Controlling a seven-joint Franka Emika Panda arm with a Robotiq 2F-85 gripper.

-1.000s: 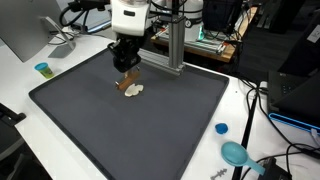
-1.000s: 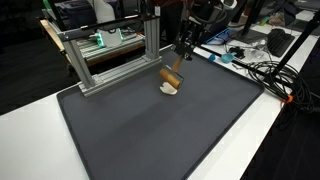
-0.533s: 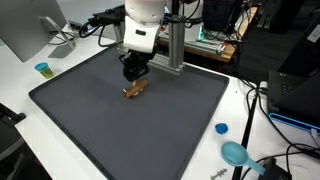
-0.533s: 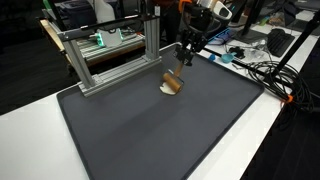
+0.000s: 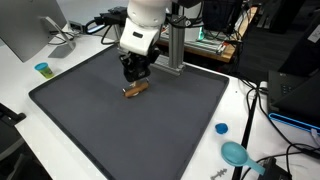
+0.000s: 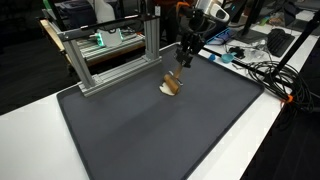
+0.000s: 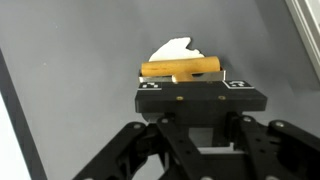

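Tool point(image 7: 187, 86): about half open, the jaws pinch the wooden roller by its handle; it hangs in the upper centre in an exterior view point(image 5: 135, 74).
Surface point(image 5: 243, 108): white; it carries the dark mat point(image 5: 120, 130), which fills most of the frame.
Place of wooden roller: upper middle of the mat in both exterior views, tilted; whether it touches the mat I cannot tell.
Handling of wooden roller: probably light, stiff and smooth; being round, it may roll, so the handle is the best place to take it.
Look of wooden roller: short tan cylinder with a handle.
White piece point(image 7: 176, 47): small, flat, ragged, just behind the roller.
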